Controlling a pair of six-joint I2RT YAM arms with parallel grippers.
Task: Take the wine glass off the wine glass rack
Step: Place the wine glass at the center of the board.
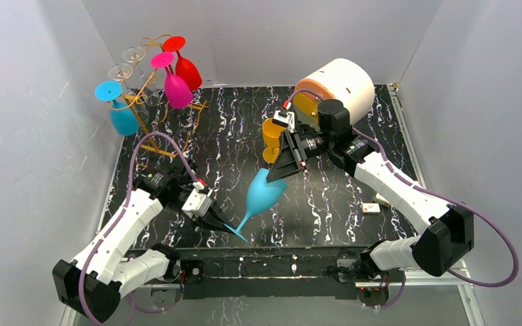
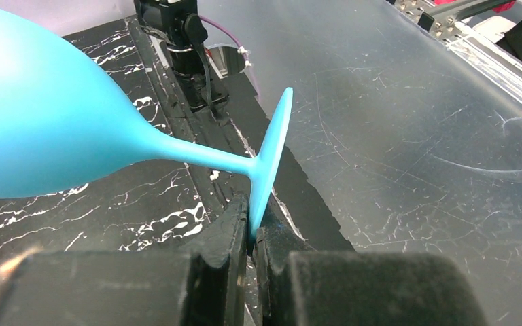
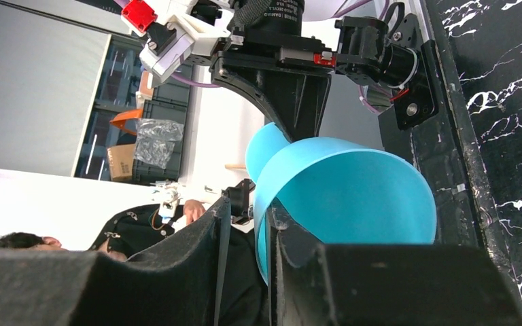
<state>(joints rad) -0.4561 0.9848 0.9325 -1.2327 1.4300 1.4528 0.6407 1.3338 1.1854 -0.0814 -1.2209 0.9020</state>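
Gold-orange and far beyond the left tool (image 1: 227, 228), upright at the desk's (image 1: 231, 136) back corner: the wine glass rack (image 1: 141, 124), other glasses (image 1: 177, 88) hung on it. Clamped tight on the foot's edge of the turquoise wine glass (image 1: 264, 192); held it tilted, off the rack. Straddled the bowl's rim with the right tool (image 1: 276, 174), narrowly parted, a gap beside one finger.
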